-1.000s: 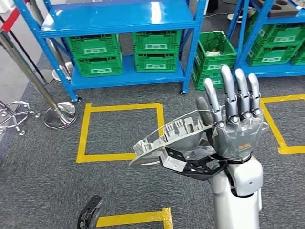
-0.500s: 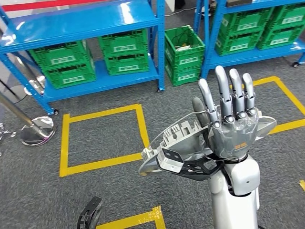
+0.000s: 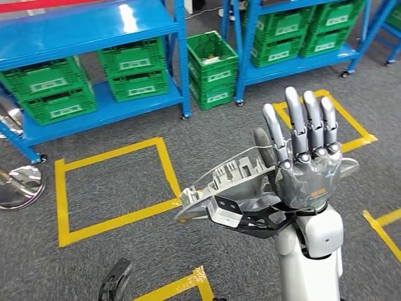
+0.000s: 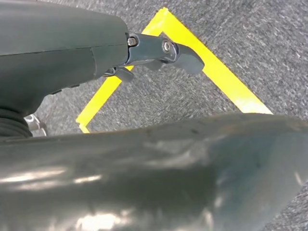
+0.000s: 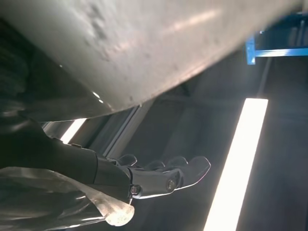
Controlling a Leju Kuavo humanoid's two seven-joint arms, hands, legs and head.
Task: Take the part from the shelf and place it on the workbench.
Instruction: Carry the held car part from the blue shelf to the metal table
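Observation:
My right hand (image 3: 307, 169) is raised at chest height, fingers pointing up, and holds the part (image 3: 232, 185), a grey cast-metal piece with ribs. The part sticks out to the left of the palm, lying roughly level above the carpet. In the right wrist view the part's pale underside (image 5: 145, 43) lies close to the lens, with the dark fingers (image 5: 163, 178) stretched out beyond it. My left hand (image 3: 114, 287) hangs low at the bottom edge, holding nothing; the left wrist view shows its finger (image 4: 163, 48) stretched over yellow floor tape.
A blue shelf (image 3: 85, 28) with green crates (image 3: 132, 69) stands at the back left, and a second blue shelf (image 3: 302, 69) at the back right. A green crate (image 3: 213, 59) sits on the floor between them. Yellow tape (image 3: 113, 219) marks squares on the grey carpet. A chrome stanchion base (image 3: 19, 185) lies far left.
The camera has turned: shelves, crates and tape squares have slid left in the picture. My right hand keeps the part in the same hold; the left hand still hangs low.

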